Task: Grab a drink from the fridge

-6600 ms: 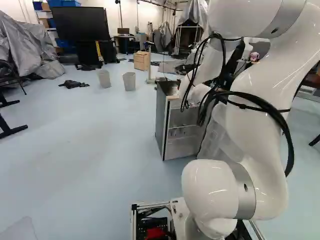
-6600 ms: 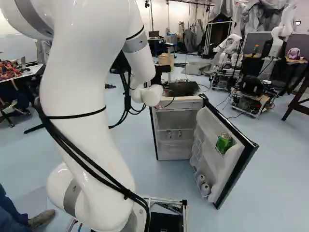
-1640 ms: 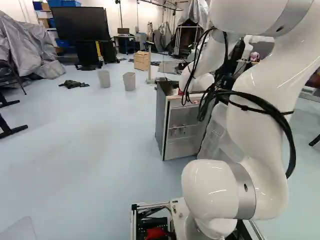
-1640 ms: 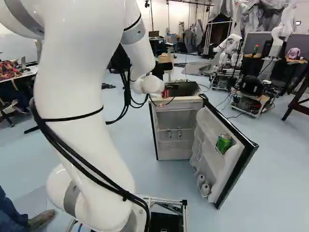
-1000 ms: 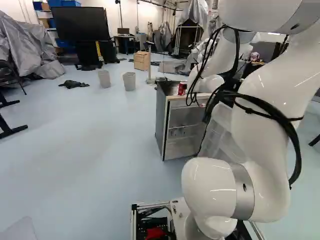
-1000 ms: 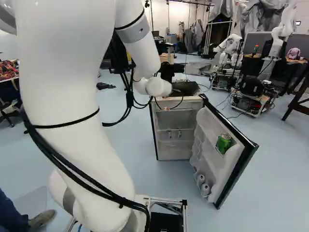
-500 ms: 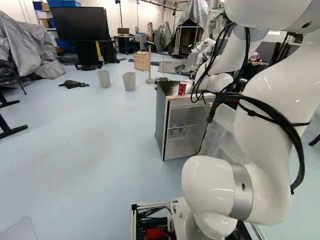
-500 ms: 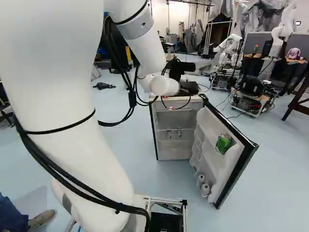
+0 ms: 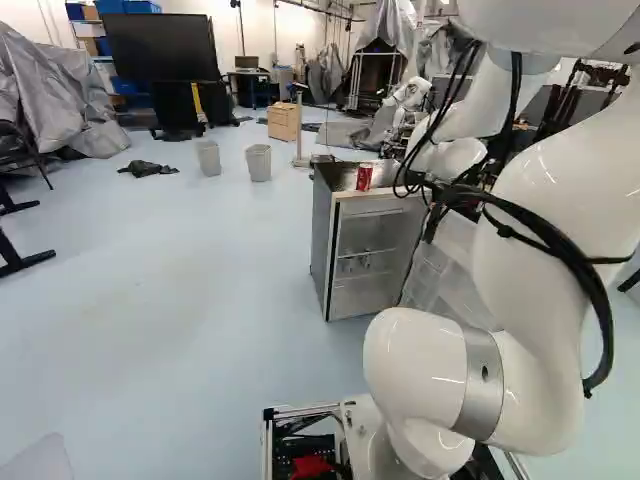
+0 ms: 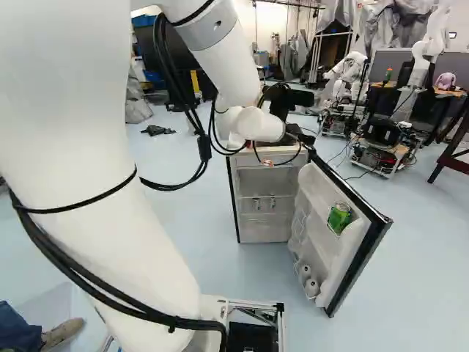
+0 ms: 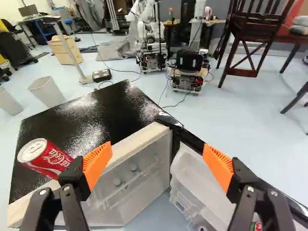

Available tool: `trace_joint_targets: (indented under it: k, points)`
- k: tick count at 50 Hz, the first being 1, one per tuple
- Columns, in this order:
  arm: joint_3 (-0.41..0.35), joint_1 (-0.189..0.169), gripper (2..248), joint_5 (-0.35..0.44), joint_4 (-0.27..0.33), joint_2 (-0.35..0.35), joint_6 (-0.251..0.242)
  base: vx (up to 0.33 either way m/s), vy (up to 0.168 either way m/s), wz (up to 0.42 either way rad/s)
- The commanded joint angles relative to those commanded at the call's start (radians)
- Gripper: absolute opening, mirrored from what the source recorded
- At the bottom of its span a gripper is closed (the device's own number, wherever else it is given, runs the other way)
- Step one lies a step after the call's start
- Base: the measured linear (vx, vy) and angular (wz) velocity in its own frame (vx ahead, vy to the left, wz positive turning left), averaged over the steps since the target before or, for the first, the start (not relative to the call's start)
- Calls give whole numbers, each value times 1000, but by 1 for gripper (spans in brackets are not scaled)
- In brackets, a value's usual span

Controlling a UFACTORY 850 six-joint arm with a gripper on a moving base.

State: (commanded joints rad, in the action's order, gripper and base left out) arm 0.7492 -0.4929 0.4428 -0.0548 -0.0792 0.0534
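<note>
"What colour is the can on the fridge?"

"The red can (image 11: 52,159) carries white script; the fridge top (image 11: 103,108) is glossy black with whitish flecks."

"And the one in the door?"

"The green can (image 10: 338,218) shows against white door lining (image 10: 316,196), edged in black."

"The arm?"

"The arm (image 10: 80,139) is white with grey bands (image 10: 218,28), black cables (image 10: 204,148) and bright orange pads (image 11: 97,162)."

"The floor?"

"The floor (image 9: 170,290) is pale blue, the bins (image 9: 257,164) whitish grey, the wooden cabinet (image 9: 283,123) light tan."
</note>
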Motion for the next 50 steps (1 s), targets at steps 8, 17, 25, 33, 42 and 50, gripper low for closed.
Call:
trace_joint_targets:
  k: [8,17,25,33,42,50]
  points:
    - [8,-26,247,-53,-36,11,0,0,0,0]
    - [18,-56,247,-112,-75,21,0,0,0,0]
    - [29,-82,247,-153,-105,29,0,0,0,0]
    - [40,-108,247,-183,-132,36,0,0,0,0]
    - [55,-137,247,-210,-157,42,0,0,0,0]
    - [71,-163,247,-231,-176,46,0,0,0,0]
